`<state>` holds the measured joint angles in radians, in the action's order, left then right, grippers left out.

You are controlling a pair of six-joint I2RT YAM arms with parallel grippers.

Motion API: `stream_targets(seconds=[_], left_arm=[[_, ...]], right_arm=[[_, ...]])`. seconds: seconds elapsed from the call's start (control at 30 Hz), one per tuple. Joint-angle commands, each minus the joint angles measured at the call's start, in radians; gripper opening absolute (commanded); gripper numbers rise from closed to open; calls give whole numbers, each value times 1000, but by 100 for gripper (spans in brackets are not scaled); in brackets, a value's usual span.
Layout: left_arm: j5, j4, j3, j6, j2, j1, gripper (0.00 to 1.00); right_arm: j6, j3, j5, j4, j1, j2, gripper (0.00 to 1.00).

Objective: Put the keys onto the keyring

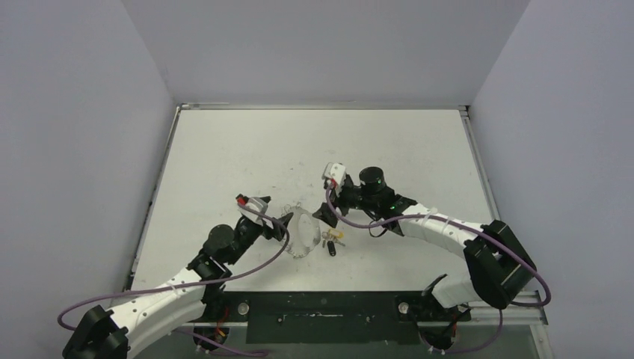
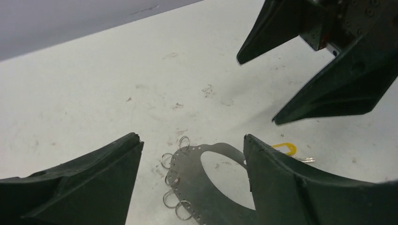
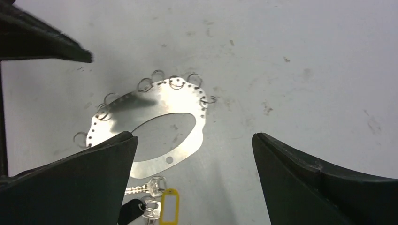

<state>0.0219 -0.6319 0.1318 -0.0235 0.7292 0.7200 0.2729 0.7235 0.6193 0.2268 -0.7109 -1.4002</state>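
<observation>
The left gripper (image 2: 191, 139) is spread wide and holds nothing. The right gripper (image 3: 195, 136), facing it, is spread and empty too. Between them the keyring (image 3: 183, 101) (a flat silvery plate with an oval hole and small rings strung along one edge) lies flat on the table (image 1: 247, 149). The keys (image 3: 151, 206), one yellow-headed and one black-headed, lie bunched just beside its plain edge, on the right gripper's side.
</observation>
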Motion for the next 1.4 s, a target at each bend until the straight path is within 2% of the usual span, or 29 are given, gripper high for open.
stream_targets(seconds=[0.0,0.13,0.27,0.33,0.4,0.5,0.6,0.7,0.8,1.0,1.13,1.2,1.37], left_arm=[[220,159,4,249,-75,-2,83],[288,251,13,359,-109,-11,92],[255,305,52,410,-58,-41,95],[209,338,90,440,3,-77,96],[140,373,137,477,82,-132,96],[8,447,238,541,213,-258,96],[-121,507,325,560,338,-346,96],[-179,528,373,586,420,-394,95],[-188,542,388,618,453,-432,95],[-189,557,357,660,406,-507,94],[-171,564,323,662,337,-520,94],[-160,569,308,662,301,-522,93],[-143,580,288,663,258,-529,92]], right_arm=[[-311,16,-111,216,97,-23,100],[-459,44,-145,219,161,-59,100],[-508,132,-205,41,180,-83,100],[-543,178,-197,-43,191,-107,100],[-568,166,-196,-34,195,-107,100],[-578,132,-266,-19,195,-90,100],[-584,154,-319,-83,194,-105,100],[-625,219,-401,-200,164,-159,100],[-652,307,-460,-325,97,-241,94],[-802,412,-416,-340,1,-418,80],[-901,449,-352,-308,-4,-518,54],[-936,460,-309,-279,-3,-555,46],[-987,477,-260,-235,-2,-609,45]])
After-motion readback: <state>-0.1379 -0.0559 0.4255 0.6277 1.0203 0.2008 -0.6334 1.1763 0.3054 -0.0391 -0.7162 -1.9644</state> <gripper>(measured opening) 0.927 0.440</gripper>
